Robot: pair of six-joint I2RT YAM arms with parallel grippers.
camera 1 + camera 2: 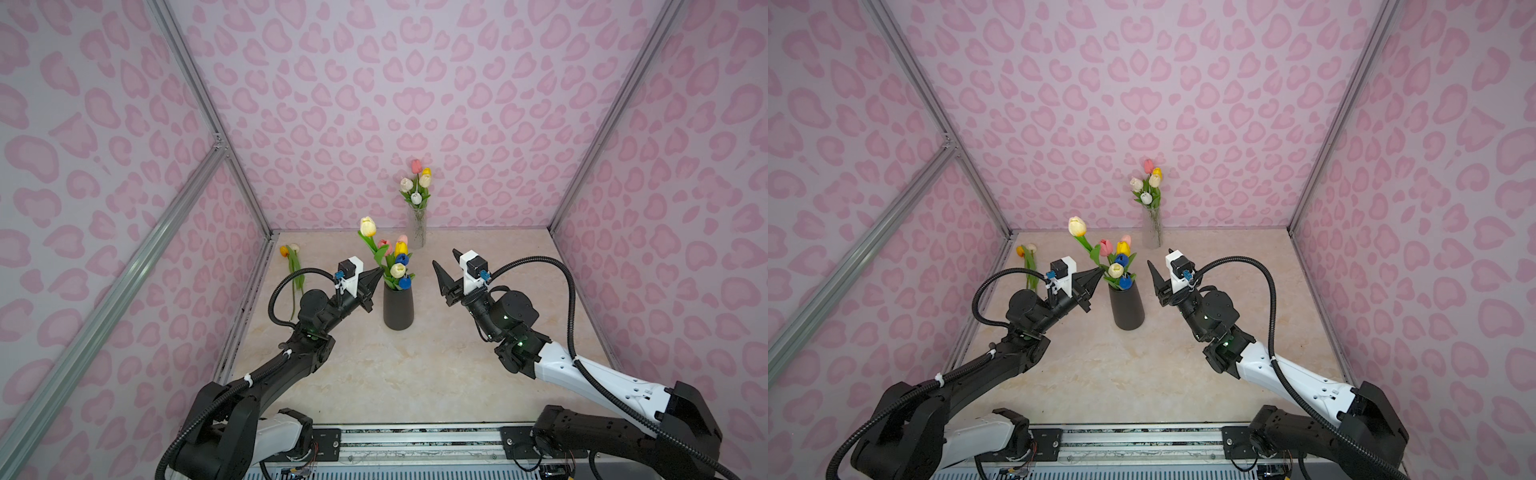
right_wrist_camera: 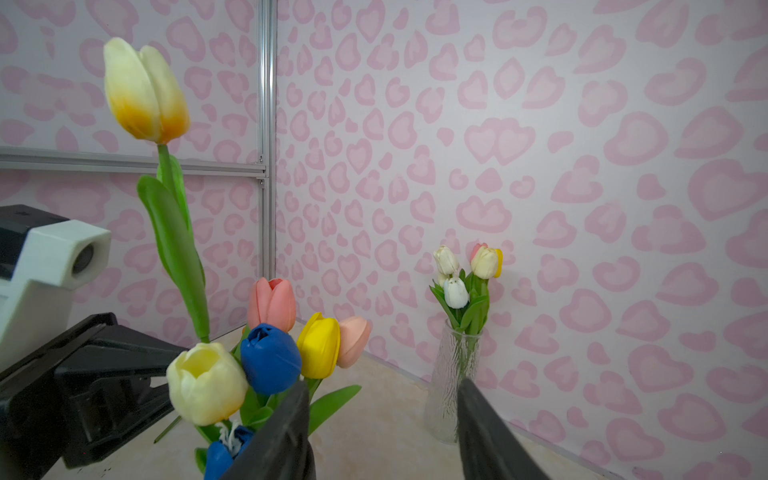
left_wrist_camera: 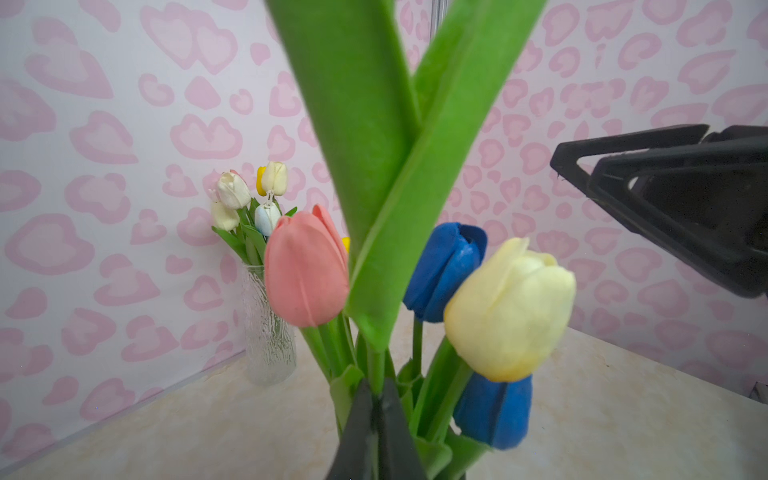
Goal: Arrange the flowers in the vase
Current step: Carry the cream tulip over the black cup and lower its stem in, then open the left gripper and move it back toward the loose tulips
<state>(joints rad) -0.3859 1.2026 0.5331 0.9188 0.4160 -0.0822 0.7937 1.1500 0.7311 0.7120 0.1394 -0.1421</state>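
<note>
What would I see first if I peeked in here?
The pink heart walls all around jump out first. In the middle, a black vase holds colourful tulips, and the left fingers pinch a tall cream tulip that towers over them. A glass vase with more stands at the back.

Looks out between the two black fingers [image 2: 282, 436] of the right gripper [image 2: 380, 436], spread apart with the beige marble-look counter [image 2: 386, 399] and part of a glass vase in the gap. Finds, close in, a bunch of artificial tulips [image 2: 270, 359]: cream, blue, yellow, coral and pale pink heads packed together. Shows a tall cream tulip with an orange base [image 2: 143, 91] rising well above that bunch on a green, long-leaved stem. Catches the black left gripper [image 2: 176, 361], white camera block [image 2: 45, 266] on it, just beside the bunch's cream head. Picks out a clear ribbed glass vase [image 2: 451, 386] at the counter's edge against the pink heart-patterned wall [image 2: 623, 166], holding white, cream, pink and yellow tulips [image 2: 457, 291].
</note>
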